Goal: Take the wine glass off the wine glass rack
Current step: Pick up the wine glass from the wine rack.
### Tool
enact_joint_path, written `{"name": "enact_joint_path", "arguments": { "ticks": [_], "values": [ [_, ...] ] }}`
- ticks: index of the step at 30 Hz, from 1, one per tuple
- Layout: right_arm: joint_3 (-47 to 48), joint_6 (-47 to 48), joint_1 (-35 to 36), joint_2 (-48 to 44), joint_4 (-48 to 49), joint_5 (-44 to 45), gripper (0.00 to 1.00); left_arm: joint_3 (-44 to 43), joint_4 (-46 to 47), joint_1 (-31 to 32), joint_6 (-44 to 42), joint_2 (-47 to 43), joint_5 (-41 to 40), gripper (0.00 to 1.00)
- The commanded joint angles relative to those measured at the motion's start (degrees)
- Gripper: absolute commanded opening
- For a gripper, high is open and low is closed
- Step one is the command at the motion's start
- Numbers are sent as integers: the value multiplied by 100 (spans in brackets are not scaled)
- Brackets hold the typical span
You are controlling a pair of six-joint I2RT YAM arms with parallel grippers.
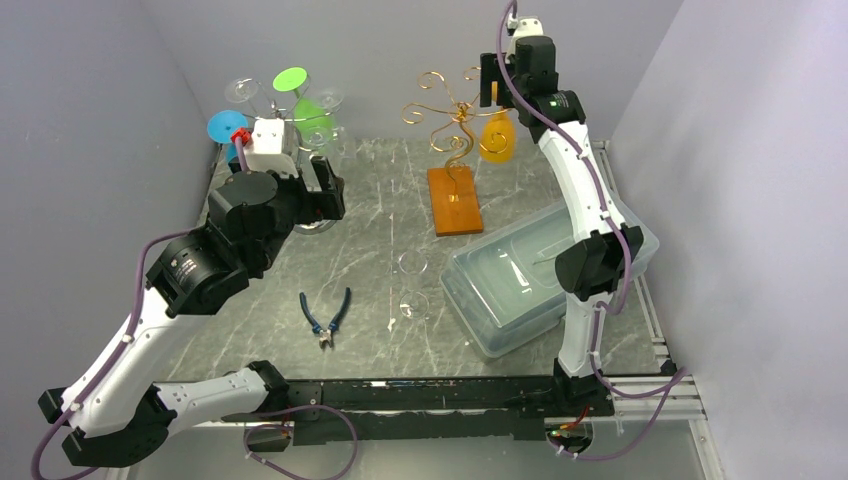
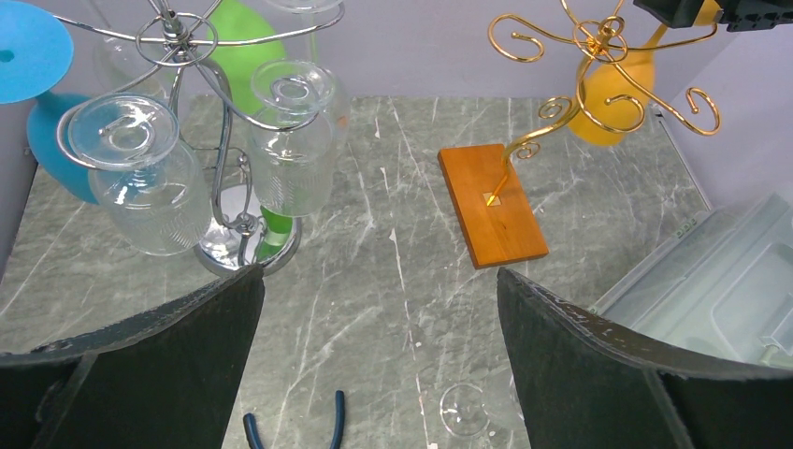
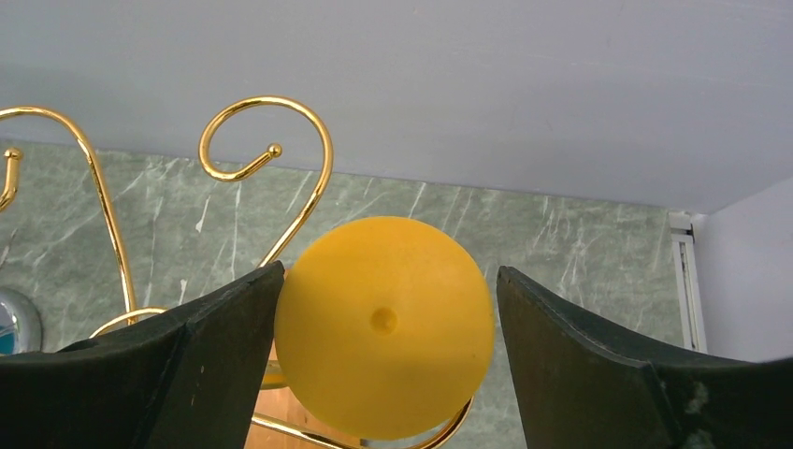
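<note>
A yellow wine glass point(image 1: 497, 138) hangs upside down from a curl of the gold wire rack point(image 1: 452, 115), which stands on a wooden base point(image 1: 455, 200). My right gripper point(image 1: 497, 92) is at the top of that glass. In the right wrist view the glass's round yellow foot point(image 3: 385, 325) lies between the jaws of the right gripper point(image 3: 390, 271). The left finger touches the foot and the right finger stands a little off it, so the gripper is open. The left gripper point(image 2: 380, 271) hangs open over bare table, holding nothing, left of the gold rack point(image 2: 598, 56).
A silver rack point(image 2: 224, 140) at the back left carries clear glasses point(image 2: 140, 178), a green glass point(image 1: 300, 95) and a blue glass point(image 1: 228, 128). Blue pliers point(image 1: 326, 318) and a clear glass point(image 1: 412, 285) lie on the table. A clear plastic bin point(image 1: 540, 270) sits on the right.
</note>
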State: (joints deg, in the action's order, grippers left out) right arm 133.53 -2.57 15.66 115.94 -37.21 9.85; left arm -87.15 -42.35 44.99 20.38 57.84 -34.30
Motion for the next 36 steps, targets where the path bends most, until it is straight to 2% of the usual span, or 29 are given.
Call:
{"name": "enact_joint_path", "arguments": {
  "ticks": [1, 20, 36],
  "values": [
    [294, -32, -37, 0, 142, -71, 85, -166, 183, 18, -96, -28, -30, 99],
    [391, -63, -46, -226, 170, 190, 60, -126, 244, 18, -69, -36, 0, 100],
    [-4, -261, -113, -676, 219, 249, 53, -135, 240, 13, -54, -10, 24, 99]
  ]
}}
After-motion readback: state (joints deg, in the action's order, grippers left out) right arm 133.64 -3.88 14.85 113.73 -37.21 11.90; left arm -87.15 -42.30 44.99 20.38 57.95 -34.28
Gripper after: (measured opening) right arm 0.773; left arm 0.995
